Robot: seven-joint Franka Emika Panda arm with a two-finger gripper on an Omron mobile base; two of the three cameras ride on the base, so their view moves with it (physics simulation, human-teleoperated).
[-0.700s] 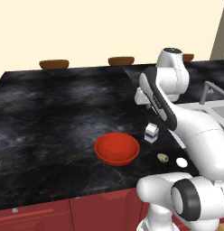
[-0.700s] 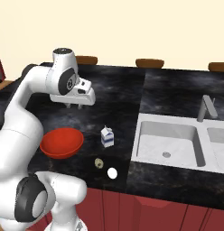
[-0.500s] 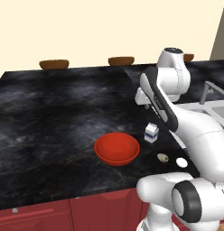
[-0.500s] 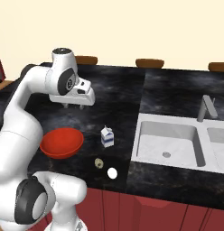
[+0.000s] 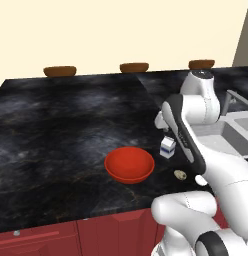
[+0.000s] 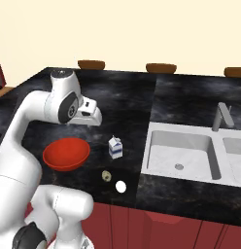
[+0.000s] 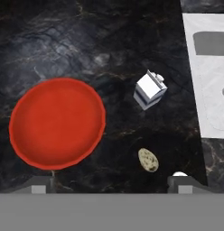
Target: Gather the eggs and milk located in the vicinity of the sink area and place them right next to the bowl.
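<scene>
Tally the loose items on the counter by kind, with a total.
Bowl: 1
Milk carton: 1
Eggs: 2, one speckled, one white
Total: 4

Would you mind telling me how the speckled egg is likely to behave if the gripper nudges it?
The speckled egg looks smooth and oval, so it would probably roll. Lying loose on the flat counter, it might slip away. Its shell is likely fragile.
</scene>
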